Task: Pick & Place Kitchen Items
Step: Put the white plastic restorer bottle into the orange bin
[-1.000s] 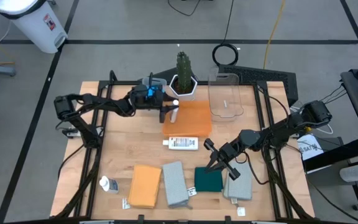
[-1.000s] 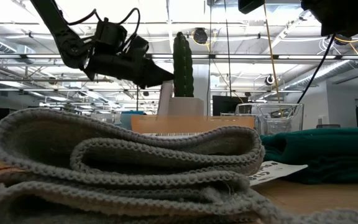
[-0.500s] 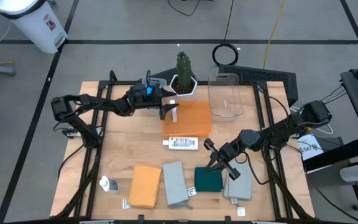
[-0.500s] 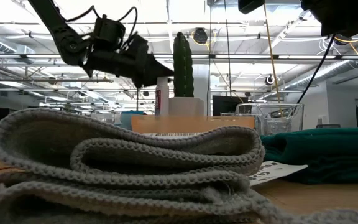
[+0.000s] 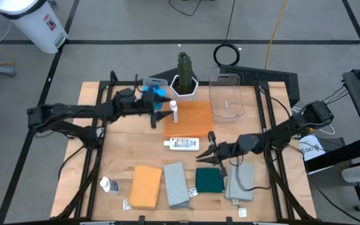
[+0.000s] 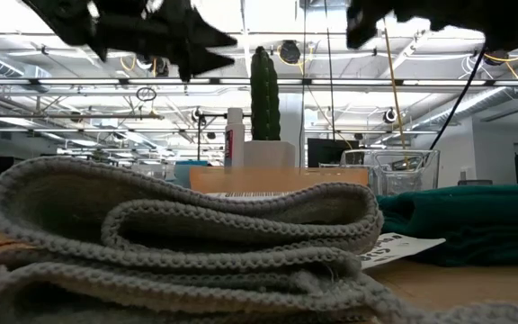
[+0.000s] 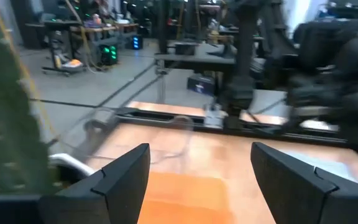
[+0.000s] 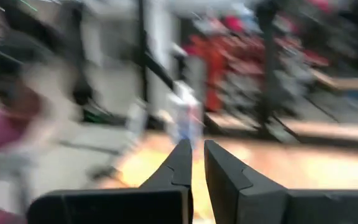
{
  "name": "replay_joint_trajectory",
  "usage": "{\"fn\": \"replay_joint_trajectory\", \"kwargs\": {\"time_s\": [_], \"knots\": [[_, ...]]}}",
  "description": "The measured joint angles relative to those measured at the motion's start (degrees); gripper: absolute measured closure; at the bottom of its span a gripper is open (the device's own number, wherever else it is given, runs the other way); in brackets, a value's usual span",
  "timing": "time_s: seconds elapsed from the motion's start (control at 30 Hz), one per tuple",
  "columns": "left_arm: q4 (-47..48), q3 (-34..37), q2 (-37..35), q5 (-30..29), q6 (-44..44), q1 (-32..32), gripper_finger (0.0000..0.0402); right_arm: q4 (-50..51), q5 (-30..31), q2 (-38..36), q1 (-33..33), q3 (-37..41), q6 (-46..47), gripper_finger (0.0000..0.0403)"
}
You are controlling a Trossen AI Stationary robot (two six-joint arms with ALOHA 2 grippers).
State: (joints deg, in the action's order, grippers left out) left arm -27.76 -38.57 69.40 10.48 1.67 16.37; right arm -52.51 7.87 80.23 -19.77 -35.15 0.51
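Standing upright on orange tray [image 5: 189,119], white bottle [image 5: 174,111] sits just past left gripper [image 5: 160,116], not touching. Left gripper fingers [image 7: 120,180] spread wide, holding nothing. Right gripper [image 5: 204,155] hangs high over table near dark green cloth [image 5: 209,180], fingers nearly pressed together, nothing between. Grey cloth [image 5: 240,182] right beside it. Second white bottle [image 5: 181,144] lies flat well below right gripper's tip.

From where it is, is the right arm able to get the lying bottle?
Probably yes: the right gripper, nearly shut and empty, hovers well above the lying bottle, with bare table around it.
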Motion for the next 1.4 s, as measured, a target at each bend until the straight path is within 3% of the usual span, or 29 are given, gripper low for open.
{"fn": "replay_joint_trajectory", "kwargs": {"time_s": [0.1, 0.23, 0.33, 0.57, 0.87, 1.17, 1.4], "knots": [[3.89, 0.02, -3.7, -0.4, 0.61, -3.92, 0.0117, 15.6, 8.64, 0.8, -0.4, -5.45, 0.79, 0.0381], [5.64, 0.0, -6.81, 0.33, 0.65, -7.84, 0.0117, 38.15, 11.51, 4.67, 0.2, -15.47, 3.31, 0.0397], [6.29, 0.0, -7.55, -0.01, 0.57, -9.91, 0.0117, 47.37, 15.64, 9.49, 1.17, -19.49, 4.14, 0.04], [6.23, 0.02, -7.63, -1.69, 0.41, -11.87, 0.0117, 48.79, 15.93, 18.46, 5.9, -20.64, 2.67, 0.0402], [6.57, 0.02, -7.63, -1.7, 0.11, -11.9, 0.0117, 50.31, 15.68, 22.48, 8.87, -20.73, 1.84, 0.0402], [6.7, 0.02, -7.63, -2.03, 0.09, -11.9, 0.0117, 59.5, 4.34, 19.62, 6.29, -20.49, 6.17, 0.0402], [7.09, 0.02, -7.6, -2.06, 0.02, -11.9, 0.0117, 67.9, 6.76, 13.52, 4.5, -20.49, 10.5, 0.0402]]}}
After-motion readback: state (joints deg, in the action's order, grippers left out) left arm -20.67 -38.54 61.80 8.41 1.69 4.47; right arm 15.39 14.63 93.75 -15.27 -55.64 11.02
